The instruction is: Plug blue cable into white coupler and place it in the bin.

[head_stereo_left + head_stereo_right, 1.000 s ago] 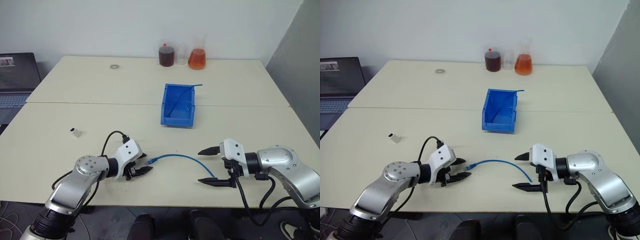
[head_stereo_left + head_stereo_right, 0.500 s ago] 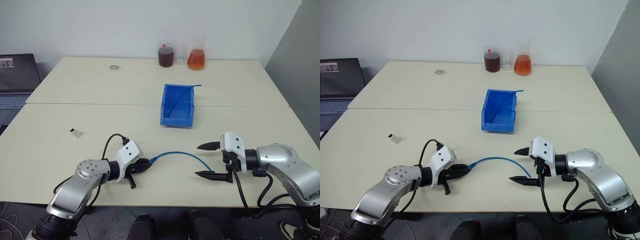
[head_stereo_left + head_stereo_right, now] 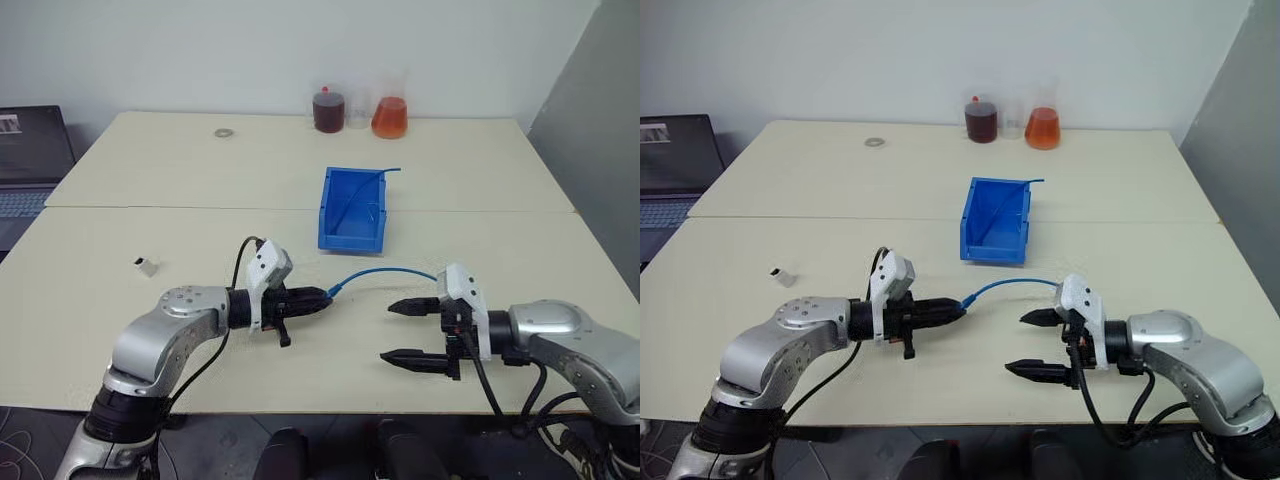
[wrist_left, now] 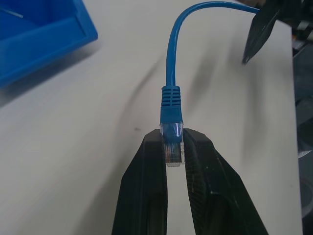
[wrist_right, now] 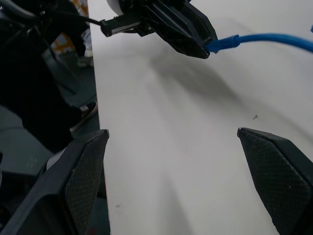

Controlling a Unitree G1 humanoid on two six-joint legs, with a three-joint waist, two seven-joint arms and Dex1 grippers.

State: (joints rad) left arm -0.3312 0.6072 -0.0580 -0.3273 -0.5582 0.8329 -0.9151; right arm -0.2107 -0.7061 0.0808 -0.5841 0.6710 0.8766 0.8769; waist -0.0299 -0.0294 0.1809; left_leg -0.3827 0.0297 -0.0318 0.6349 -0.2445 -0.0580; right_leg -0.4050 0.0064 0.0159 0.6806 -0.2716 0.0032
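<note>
My left gripper (image 4: 174, 147) is clamped on the clear plug of the blue cable (image 3: 385, 272), plug tip pointing back into the jaws, boot and cord running out ahead. The held end is lifted off the table (image 3: 200, 190); the cord arcs across toward my right gripper (image 3: 402, 331), whose jaws stand wide with nothing between them, the cable's far part close by its upper finger.

Step in hand, as I judge it: lifting the plug end to ready it for mating. To do it well: keep the pinch firm on the plug body, don't crush the latch tab, and hand over or regrip so the plug tip faces outward before meeting a socket. The free gripper should take the cable just behind the plug, freeing the left one to go for the white coupler (image 3: 148, 266), which sits well apart on my left side of the table.

Count: one loose blue cable, one coupler, one bin (image 3: 353, 209) mid-table with a thin blue strand leaning inside, two flasks (image 3: 391, 108) of coloured liquid, one small ring (image 3: 222, 132), one laptop (image 3: 30, 160).
</note>
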